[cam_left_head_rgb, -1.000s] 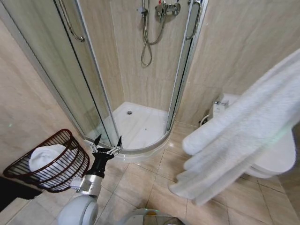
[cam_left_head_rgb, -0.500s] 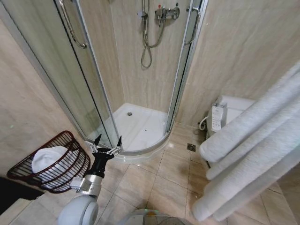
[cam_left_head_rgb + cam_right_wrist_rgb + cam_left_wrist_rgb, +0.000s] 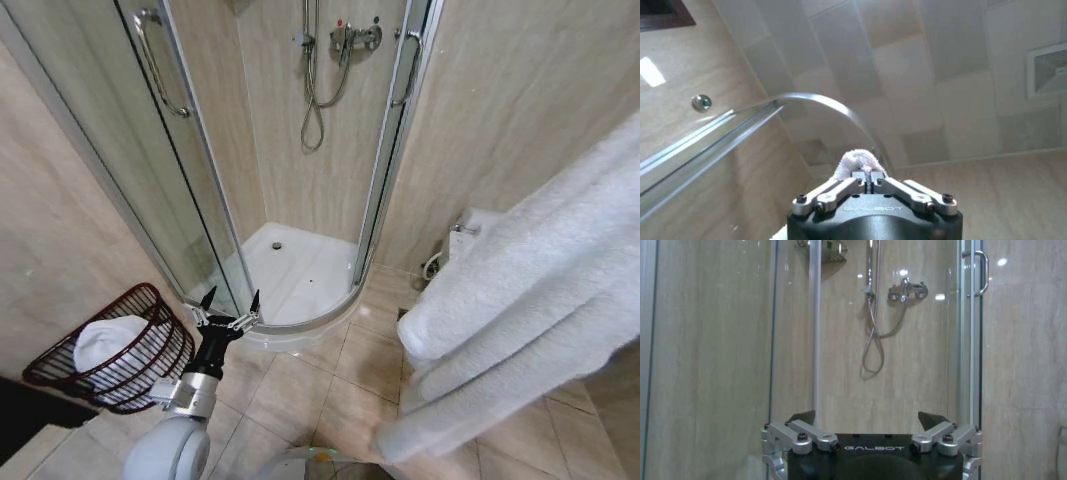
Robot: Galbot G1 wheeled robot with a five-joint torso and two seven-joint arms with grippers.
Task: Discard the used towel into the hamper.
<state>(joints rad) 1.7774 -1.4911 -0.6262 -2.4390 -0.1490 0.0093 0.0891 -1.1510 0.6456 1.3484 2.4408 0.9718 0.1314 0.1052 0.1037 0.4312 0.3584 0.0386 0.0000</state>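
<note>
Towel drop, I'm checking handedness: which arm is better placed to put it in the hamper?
Probably right: the right gripper is shut on the towel; the left gripper is open beside the hamper.

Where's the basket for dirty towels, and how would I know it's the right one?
Find the glass shower stall in the corner, then look down at the tiled floor on the robot's left. The hamper sits there beside the wall: a round, dark reddish-brown wire basket, standing upright, with a white towel already inside.

The head view looks down from high up at the glass-walled corner shower stall (image 3: 300,200). The left wrist view faces that stall's chrome mixer tap (image 3: 907,291) level and nearer. The right wrist view tilts up at the white panelled ceiling (image 3: 920,65).
</note>
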